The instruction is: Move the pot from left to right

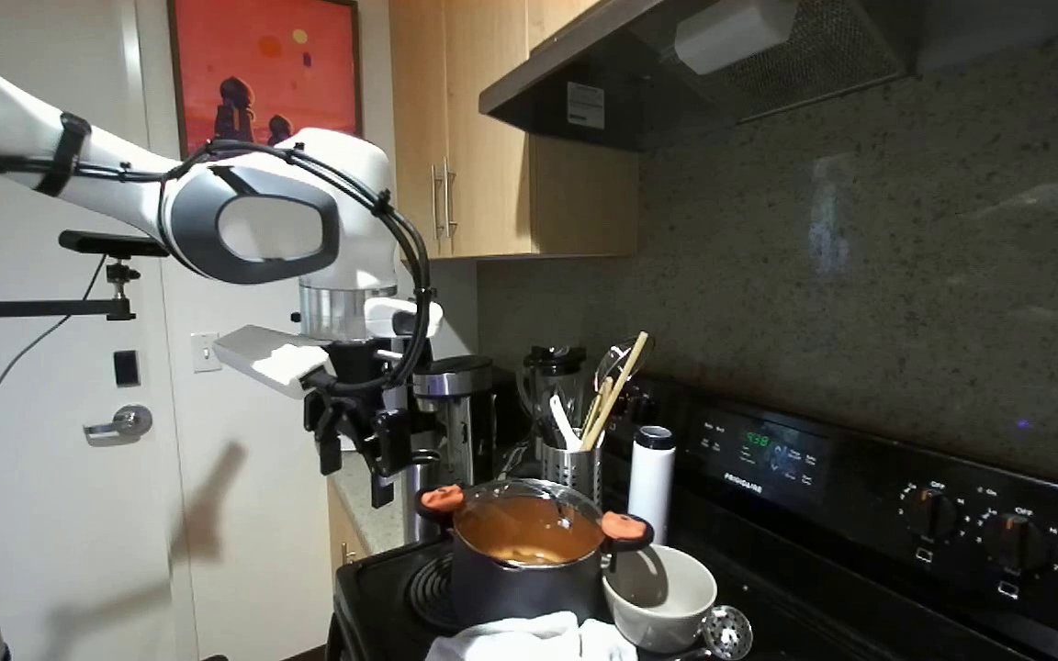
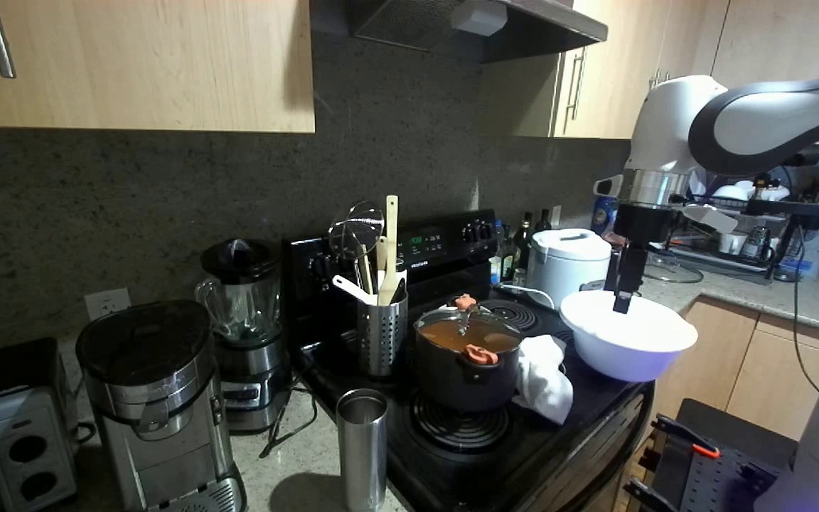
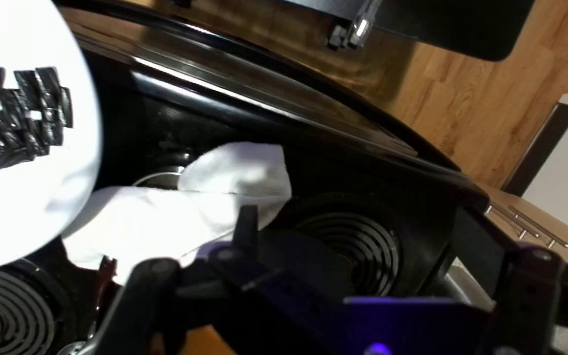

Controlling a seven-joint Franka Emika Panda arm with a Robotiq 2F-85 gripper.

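Observation:
The pot, dark grey with orange handles and an orange-brown inside, stands on the stove in both exterior views, as the pot point(image 1: 524, 583) and the same pot point(image 2: 463, 373). A shiny clear lid or rim shows on top; I cannot tell which. My gripper point(image 1: 359, 456) hangs in the air, higher than the pot's rim and apart from it. In an exterior view the gripper point(image 2: 623, 295) overlaps a large white bowl. In the wrist view the gripper point(image 3: 363, 244) is open and empty, fingers wide apart, with part of the pot's dark wall point(image 3: 299, 254) between them; the rest is hidden.
A white towel point(image 2: 544, 377) lies against the pot. A small white bowl point(image 1: 662, 592) and slotted spoon point(image 1: 726, 633) stand beside it. The large white bowl point(image 2: 626, 338) sits at the stove's front. A utensil holder point(image 2: 381, 338) and steel cup point(image 2: 362, 455) are near.

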